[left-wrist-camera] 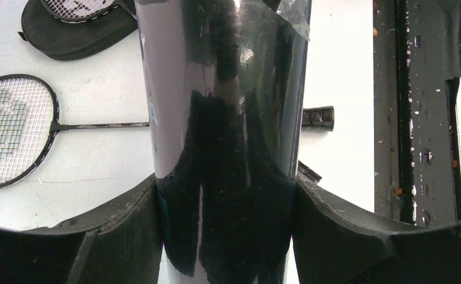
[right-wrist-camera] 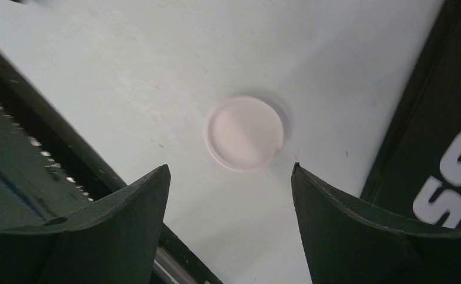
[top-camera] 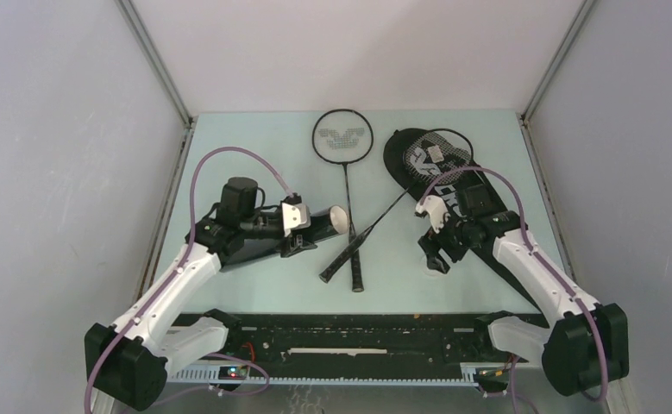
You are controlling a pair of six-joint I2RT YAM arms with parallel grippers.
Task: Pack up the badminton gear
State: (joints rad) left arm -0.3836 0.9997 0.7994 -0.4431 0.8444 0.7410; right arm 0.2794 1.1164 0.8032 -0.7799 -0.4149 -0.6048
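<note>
Our left fingers (left-wrist-camera: 112, 236) clamp the long black tube (left-wrist-camera: 228, 106), which runs straight out between them. Our right fingers (right-wrist-camera: 358, 236) stand wide apart, holding nothing, above a white round disc (right-wrist-camera: 245, 133) on the bench (right-wrist-camera: 127, 71), with the black bag (right-wrist-camera: 435, 136) just beside them.

We saw a pale green counter (top-camera: 254, 147), boxed in by plain white walls (top-camera: 56, 129) at 9, 12 and 3 o'clock. Grey metal posts (top-camera: 155, 60) rose from its far corners at 11 and 1. A black slotted rail (top-camera: 358, 332) edged 6 o'clock. Light was soft, even.
</note>
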